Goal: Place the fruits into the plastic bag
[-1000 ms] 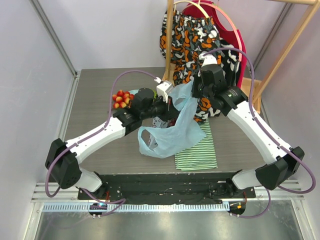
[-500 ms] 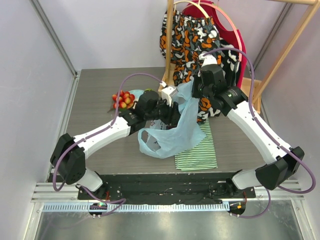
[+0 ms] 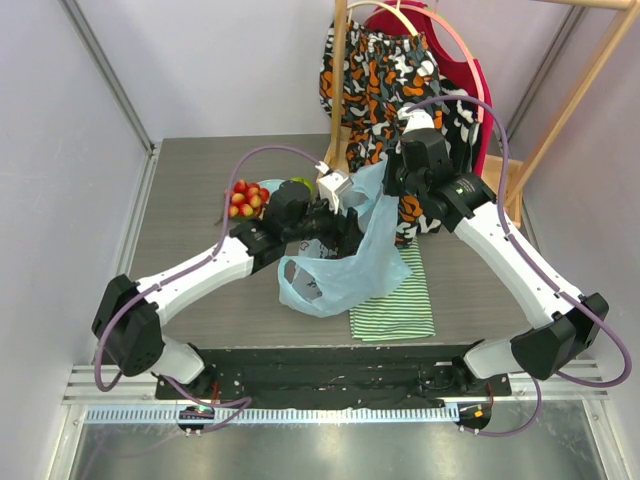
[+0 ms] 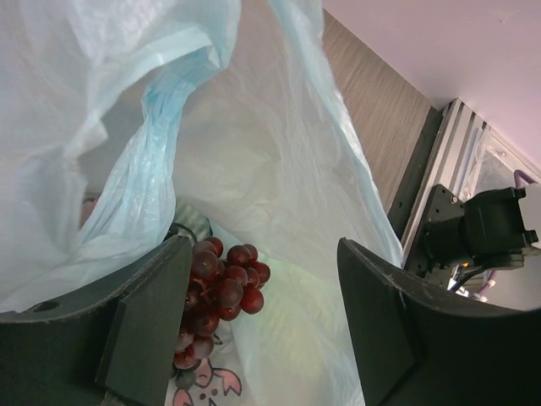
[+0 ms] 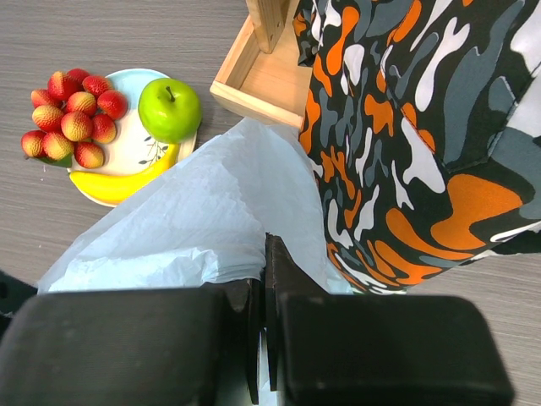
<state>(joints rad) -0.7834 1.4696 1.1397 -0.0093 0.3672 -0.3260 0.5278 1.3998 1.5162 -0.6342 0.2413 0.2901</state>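
The light-blue plastic bag [image 3: 345,265] hangs open in the middle of the table, and my right gripper [image 5: 266,279] is shut on its upper edge [image 3: 388,185]. Inside the bag's mouth sits my left gripper [image 4: 262,330], jaws wide apart [image 3: 340,225]. The dark purple grapes [image 4: 221,288] lie inside the bag [image 4: 279,169] against the left finger, not pinched. On the pale plate [image 5: 135,148] at the back left are the green apple [image 5: 169,108], the banana [image 5: 118,182] and the lychees [image 5: 72,118]. From above, the lychees [image 3: 245,198] and apple [image 3: 298,185] show.
A green-and-white striped cloth [image 3: 395,300] lies under the bag's right side. A wooden rack [image 3: 340,90] with an orange, black and white garment [image 3: 385,70] stands at the back. Its wooden base [image 5: 262,80] sits beside the plate.
My left gripper has opened inside the bag and let go of the grapes. The left arm shifted a little. The right arm still holds the bag in place.
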